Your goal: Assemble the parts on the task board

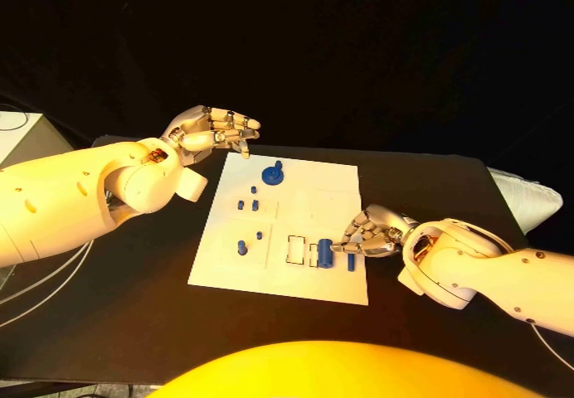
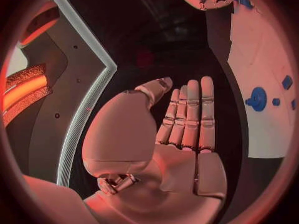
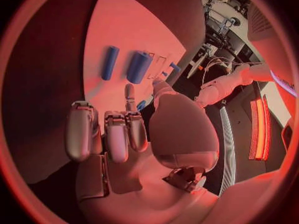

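The white task board (image 1: 313,199) lies in the middle of the black table. A blue round part with a knob (image 1: 274,174) (image 2: 256,98) stands near its far edge, and small blue pieces (image 1: 248,202) lie along its left side. A thick blue cylinder (image 1: 325,251) (image 3: 138,67) and a thin blue peg (image 1: 352,262) (image 3: 110,63) lie near the board's right front. My right hand (image 1: 373,232) (image 3: 118,134) hovers just right of the cylinder, fingers curled in and holding nothing. My left hand (image 1: 216,128) (image 2: 187,129) floats above the board's far left corner, fingers partly curled and empty.
Outlined rectangular slots (image 1: 295,249) sit on the board beside the cylinder. Bare black table (image 1: 143,265) surrounds the board on all sides. A pale object (image 1: 527,199) lies at the table's right edge.
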Robot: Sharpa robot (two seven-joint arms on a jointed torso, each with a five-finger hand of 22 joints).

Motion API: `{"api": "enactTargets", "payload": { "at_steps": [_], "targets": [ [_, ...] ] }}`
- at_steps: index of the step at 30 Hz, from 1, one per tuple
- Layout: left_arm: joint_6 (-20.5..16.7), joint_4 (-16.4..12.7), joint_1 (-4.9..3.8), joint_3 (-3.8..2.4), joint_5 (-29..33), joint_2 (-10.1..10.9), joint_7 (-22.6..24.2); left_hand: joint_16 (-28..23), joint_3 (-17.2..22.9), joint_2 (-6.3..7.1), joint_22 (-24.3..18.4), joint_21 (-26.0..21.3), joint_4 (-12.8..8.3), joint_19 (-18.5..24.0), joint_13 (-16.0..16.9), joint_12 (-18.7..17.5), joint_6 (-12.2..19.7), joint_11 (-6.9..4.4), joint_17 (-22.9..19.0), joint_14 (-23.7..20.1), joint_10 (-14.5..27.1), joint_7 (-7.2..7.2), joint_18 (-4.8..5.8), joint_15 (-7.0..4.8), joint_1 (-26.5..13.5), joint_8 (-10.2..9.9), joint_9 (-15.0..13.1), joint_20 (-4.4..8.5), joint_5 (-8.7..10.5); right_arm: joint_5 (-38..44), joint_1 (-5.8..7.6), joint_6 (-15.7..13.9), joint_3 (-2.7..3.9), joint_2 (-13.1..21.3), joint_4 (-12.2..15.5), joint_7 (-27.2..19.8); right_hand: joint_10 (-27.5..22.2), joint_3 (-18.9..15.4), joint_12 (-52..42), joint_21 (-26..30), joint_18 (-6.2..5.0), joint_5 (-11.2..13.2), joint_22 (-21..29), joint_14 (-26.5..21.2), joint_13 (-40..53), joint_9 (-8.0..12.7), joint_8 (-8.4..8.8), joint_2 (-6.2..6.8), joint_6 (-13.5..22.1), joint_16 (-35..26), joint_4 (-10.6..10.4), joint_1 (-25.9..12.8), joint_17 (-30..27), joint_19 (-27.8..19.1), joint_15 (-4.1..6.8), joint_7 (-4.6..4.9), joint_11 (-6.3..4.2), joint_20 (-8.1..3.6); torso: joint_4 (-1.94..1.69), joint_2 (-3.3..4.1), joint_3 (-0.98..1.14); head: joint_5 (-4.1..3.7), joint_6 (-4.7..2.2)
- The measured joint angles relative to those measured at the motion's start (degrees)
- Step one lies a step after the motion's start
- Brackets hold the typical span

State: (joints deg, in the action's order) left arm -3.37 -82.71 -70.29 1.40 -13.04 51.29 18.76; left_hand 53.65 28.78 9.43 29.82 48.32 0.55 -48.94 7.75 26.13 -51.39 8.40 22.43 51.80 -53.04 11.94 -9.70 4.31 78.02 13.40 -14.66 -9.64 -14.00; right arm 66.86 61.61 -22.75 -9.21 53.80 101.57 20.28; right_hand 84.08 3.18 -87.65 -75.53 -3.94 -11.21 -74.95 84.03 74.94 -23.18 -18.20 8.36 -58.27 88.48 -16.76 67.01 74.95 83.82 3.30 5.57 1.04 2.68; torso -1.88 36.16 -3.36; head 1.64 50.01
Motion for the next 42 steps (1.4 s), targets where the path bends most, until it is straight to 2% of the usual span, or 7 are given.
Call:
{"api": "enactTargets", "payload": {
  "at_steps": [7,19,27,35,36,39,42],
  "targets": [
    [0.0,0.0,0.03,0.02,0.0,0.0,0.0,0.0,0.0,0.00,0.0,0.0,0.0,0.0,0.0,0.1,0.0,0.00,0.0,0.0,0.0,0.00,0.00,0.00,0.0,0.0,0.0,0.00,0.00,-0.1,-0.21,0.0,0.00,-2.4,-1.6,2.7,0.0,-2.0,-0.2,-0.4,0.00,-1.1,0.0,0.0,0.0,0.0,-0.20,-1.20,0.1,0.2,0.0,-1.2,0.0,0.0,0.00,-0.11,0.00,0.00,0.03,0.05,-0.10,-0.14,0.00],
    [0.1,0.0,0.04,0.04,0.1,0.0,0.0,0.0,-0.2,-0.23,-0.1,0.0,0.2,0.0,0.0,0.2,0.0,0.00,0.0,0.0,0.0,0.00,0.01,0.00,-0.2,0.0,0.1,0.00,0.00,-0.8,-0.97,2.3,-0.11,-5.1,-3.7,5.8,0.0,-3.2,-0.2,-0.7,0.00,-1.4,0.0,0.0,0.0,0.0,-0.20,-1.88,0.2,0.2,-0.1,-1.9,0.0,0.0,-0.01,-0.20,0.00,0.00,0.14,0.15,-0.09,-0.35,-0.01],
    [0.1,0.0,0.04,0.05,0.1,0.0,-0.1,0.0,-0.2,-0.23,-0.1,-0.2,0.2,0.0,0.0,0.2,0.0,0.00,0.0,0.0,0.0,0.00,0.00,0.00,-0.2,0.0,0.1,0.00,0.00,-1.0,-1.17,3.2,-0.02,-6.6,-4.2,6.7,0.0,-4.6,-0.2,-0.7,0.00,-1.0,0.0,0.0,0.0,-0.3,-0.87,-1.40,0.2,0.4,-0.1,-2.4,0.0,0.0,-0.01,-0.23,0.00,0.00,0.17,0.15,-0.02,-0.70,-0.01],
    [0.2,0.0,0.04,0.07,0.1,0.0,-0.2,0.0,-0.2,-0.23,-0.1,-0.2,0.2,0.0,0.0,0.2,0.0,0.00,0.0,0.0,0.0,0.00,0.00,0.00,-0.2,0.0,0.1,0.00,0.00,-1.0,-1.13,3.2,0.10,-7.8,-5.1,7.2,0.0,-5.1,-0.2,-0.9,0.00,-0.8,0.0,0.0,0.0,-0.3,-1.19,-1.62,-0.1,0.4,-0.1,-2.1,0.0,0.0,-0.01,-0.28,0.00,0.00,0.14,0.14,0.01,-0.58,-0.01],
    [0.2,0.0,0.04,0.07,0.1,0.0,-0.2,0.0,-0.2,-0.23,-0.1,-0.2,0.2,0.0,0.0,0.2,0.0,0.00,0.0,0.0,0.0,0.00,0.00,0.00,-0.2,0.0,0.1,0.00,0.00,-1.0,-1.12,3.2,0.11,-7.9,-5.1,7.2,0.0,-5.2,-0.2,-0.9,0.00,-1.7,0.0,0.0,0.0,-0.3,-1.19,-2.27,-0.1,0.4,0.1,-1.4,0.0,0.0,-0.01,-0.28,0.00,0.00,0.14,0.14,0.01,-0.55,-0.01],
    [0.2,0.0,0.05,0.08,0.0,0.0,-0.3,0.0,-0.2,-0.23,-0.1,-0.2,0.2,0.0,0.0,0.2,0.0,0.00,0.0,0.0,0.0,0.00,0.00,0.00,-0.2,0.0,0.1,0.01,0.00,-1.0,-1.12,3.2,0.13,-8.1,-5.2,7.3,0.0,-5.2,-0.2,-0.9,0.00,-3.4,0.0,0.0,0.0,-0.3,-1.19,-2.37,0.0,0.4,0.1,-0.4,0.0,0.0,-0.01,-0.40,0.00,0.00,0.16,0.14,0.02,-0.55,-0.01],
    [0.2,0.0,0.05,0.08,0.0,0.0,-0.3,0.0,-0.2,-0.23,-0.1,-0.2,0.2,0.0,0.0,0.2,0.0,0.00,0.0,0.0,0.0,0.00,0.00,0.00,-0.2,0.0,0.0,0.01,0.00,-1.0,-1.12,3.1,0.15,-8.2,-5.2,7.3,0.0,-5.4,-0.2,-0.9,0.00,-7.5,0.0,0.0,0.0,-0.2,-1.19,-2.16,0.1,0.4,0.2,1.1,0.0,0.0,-0.01,-0.50,0.00,0.00,0.18,0.14,0.01,-0.55,-0.01]
  ]
}}
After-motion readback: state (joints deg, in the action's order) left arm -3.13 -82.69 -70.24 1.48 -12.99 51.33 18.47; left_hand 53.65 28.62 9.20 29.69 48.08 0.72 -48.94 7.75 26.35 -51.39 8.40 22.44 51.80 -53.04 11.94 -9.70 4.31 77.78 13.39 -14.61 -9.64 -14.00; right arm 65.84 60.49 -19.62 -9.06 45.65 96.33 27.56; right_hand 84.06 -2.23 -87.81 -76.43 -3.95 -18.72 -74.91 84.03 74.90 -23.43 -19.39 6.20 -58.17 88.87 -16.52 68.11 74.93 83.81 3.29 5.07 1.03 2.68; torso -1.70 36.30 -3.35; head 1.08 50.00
